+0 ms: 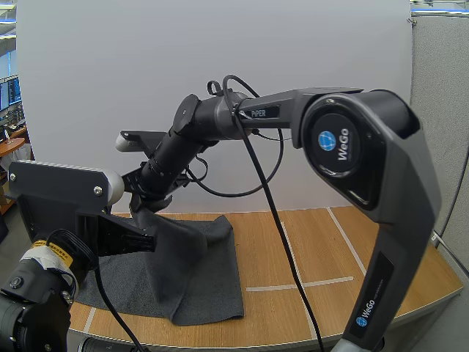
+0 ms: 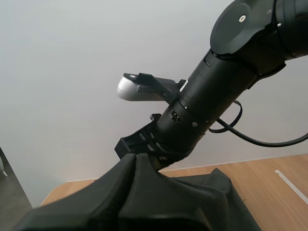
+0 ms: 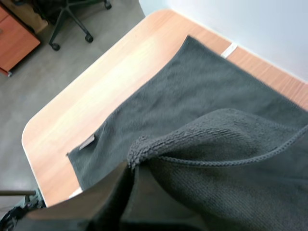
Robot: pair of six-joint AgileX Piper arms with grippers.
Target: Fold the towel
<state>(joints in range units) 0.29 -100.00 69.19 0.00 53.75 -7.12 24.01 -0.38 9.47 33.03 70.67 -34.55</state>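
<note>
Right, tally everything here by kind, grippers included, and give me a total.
Dark grey towel: 1
Wooden table: 1
Grippers: 2, the left gripper and the right gripper
Total: 4

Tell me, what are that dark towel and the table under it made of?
The towel looks like dark grey terry or microfibre cloth: fuzzy looped nap, stitched hem. The table looks like light wood or wood-effect laminate, smooth and matte, with faint grain.
</note>
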